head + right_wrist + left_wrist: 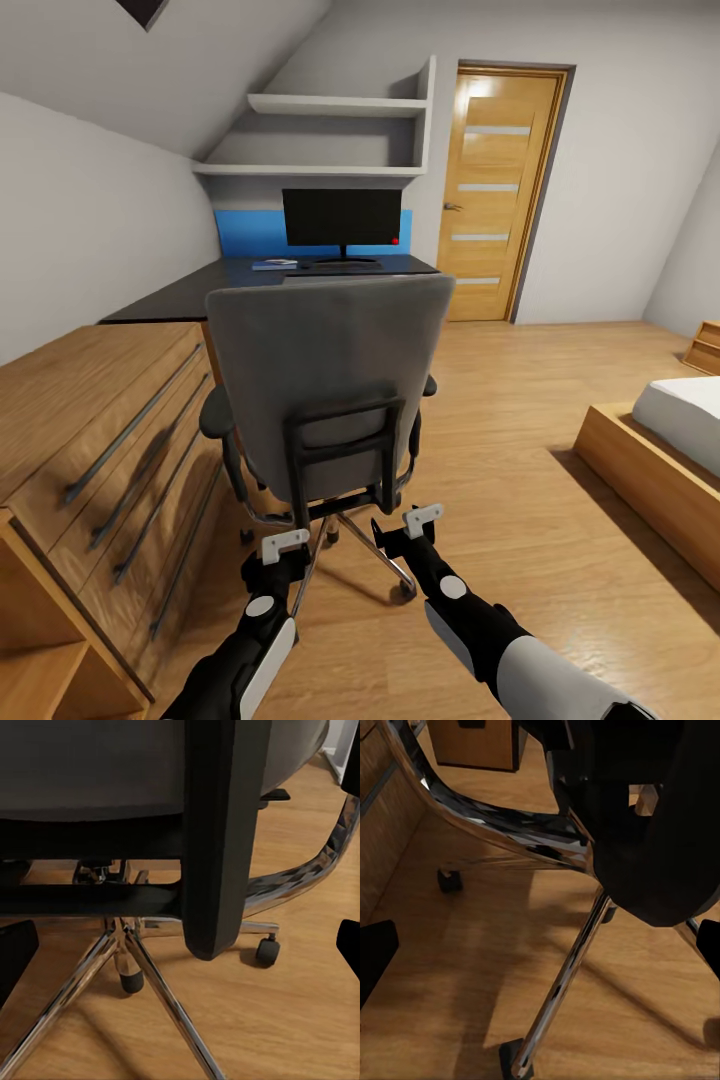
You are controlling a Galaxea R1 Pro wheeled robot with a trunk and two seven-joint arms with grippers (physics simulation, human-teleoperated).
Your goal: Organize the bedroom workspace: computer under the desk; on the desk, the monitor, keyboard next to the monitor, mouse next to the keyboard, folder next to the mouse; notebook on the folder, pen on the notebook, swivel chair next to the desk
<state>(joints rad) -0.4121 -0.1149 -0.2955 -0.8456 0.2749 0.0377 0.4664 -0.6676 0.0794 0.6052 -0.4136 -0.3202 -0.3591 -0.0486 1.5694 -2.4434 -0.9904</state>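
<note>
Hands: left hand (283,545) and right hand (424,522) sit low behind the chair (330,380); fingers look spread, holding nothing, and touch on the frame cannot be told.
Chair: back faces the robot, about 12 o'clock, between it and the tabletop (200,290); chrome base (142,967) and castor (268,950) rest on the floor (520,520).
Tabletop: monitor (341,218) at 12 o'clock, keyboard (333,266) before it; a small pale item at its 9 o'clock, kind unclear.
Risk 1: uneven push probably swivels the chair rather than rolling it.
Risk 2: drift toward 9 o'clock could strike the drawers (110,430).
Risk 3: the folder, hidden if on the seat, might slide off.
</note>
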